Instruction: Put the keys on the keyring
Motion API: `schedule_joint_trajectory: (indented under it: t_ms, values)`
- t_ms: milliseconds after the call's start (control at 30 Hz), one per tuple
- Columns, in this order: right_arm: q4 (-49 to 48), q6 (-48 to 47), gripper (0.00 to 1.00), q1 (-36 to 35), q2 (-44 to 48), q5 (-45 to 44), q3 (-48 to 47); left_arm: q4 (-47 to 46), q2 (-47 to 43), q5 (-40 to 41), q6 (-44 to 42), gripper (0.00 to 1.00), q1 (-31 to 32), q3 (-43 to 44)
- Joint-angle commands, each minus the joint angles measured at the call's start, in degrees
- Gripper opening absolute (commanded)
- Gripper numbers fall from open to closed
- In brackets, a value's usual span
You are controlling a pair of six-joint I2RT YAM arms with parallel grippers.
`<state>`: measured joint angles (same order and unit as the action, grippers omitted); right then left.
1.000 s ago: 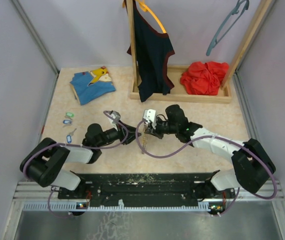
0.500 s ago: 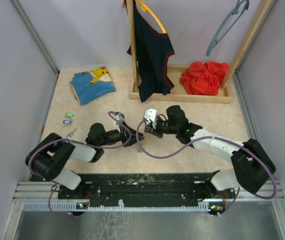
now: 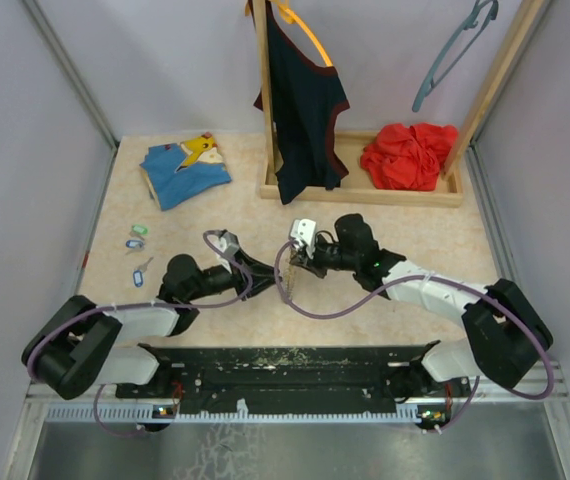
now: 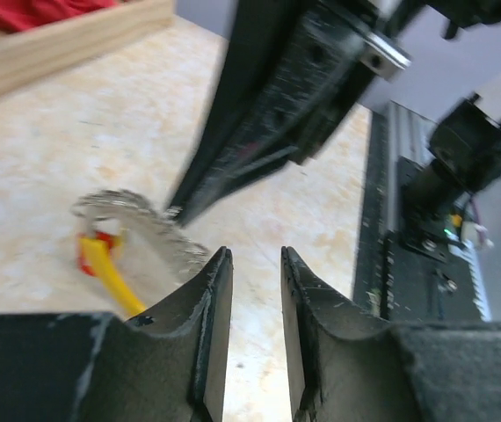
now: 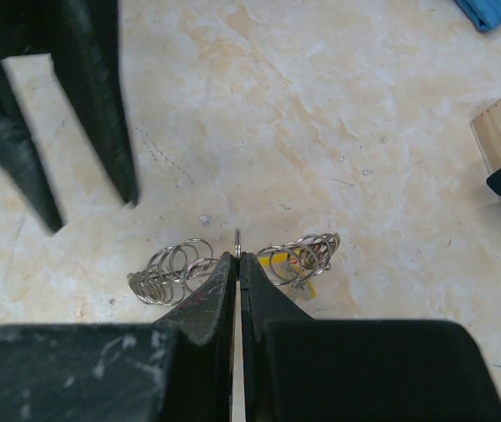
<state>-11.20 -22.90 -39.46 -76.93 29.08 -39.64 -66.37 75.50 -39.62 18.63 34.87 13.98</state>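
Near the middle of the table (image 3: 405,225), a little toward its near edge, your two grippers meet almost tip to tip over a mottled beige, stone-patterned top.

Your right gripper (image 5: 236,257) has its black, tapered fingers pressed flat together. Between their tips they pinch one thin loop of the keyring (image 5: 178,262). It is grey metal wire, and it fans out in small shiny coils to either side of the pinch, low over the table. Whether the coils rest on the table you cannot tell.

From the left wrist camera the ring is blurred, a silvery toothed arc. A narrow yellow tag (image 4: 114,280) hangs under it, and a small red piece (image 4: 92,249) sits at the tag's upper end.

Your left gripper (image 4: 256,255) is matte black with curved, scuffed inner faces. Its fingers stand slightly parted, with bare table showing through the narrow gap and nothing between them. The keyring lies just beside and beyond its left finger, outside the gap. You cannot tell whether that finger touches the tag.

Close to the table's left edge, about midway along it, lie the keys. The mint-green key (image 3: 139,230) has the blue key (image 3: 135,243) just beside it on the near side. A further blue-and-silver piece (image 3: 143,269) lies nearer still, too small to make out. All three are flat on the table, well apart from both grippers.
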Motion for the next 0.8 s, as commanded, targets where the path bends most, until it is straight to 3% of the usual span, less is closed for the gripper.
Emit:
schedule_joint_trajectory:
  t_ms: [0,267,500,767]
  values:
    - [-4.15,0.24,0.00,0.53,2.91,3.21,0.17,4.08,-2.89,5.90,-0.81,0.36,-3.24,-0.81]
    - [-5.16,0.16,0.00,0.61,2.58,6.37,0.27,6.00,-0.75,6.66,-2.47,0.40,-3.67,1.51]
    - [-7.65,1.33,0.00,0.83,2.19,8.19,1.26,-1.02,3.60,2.36,-3.21,0.38,-3.82,1.97]
    - [-10.36,2.85,0.00,1.05,1.95,10.70,2.04,0.40,4.66,-1.73,-7.40,0.41,-4.98,4.09]
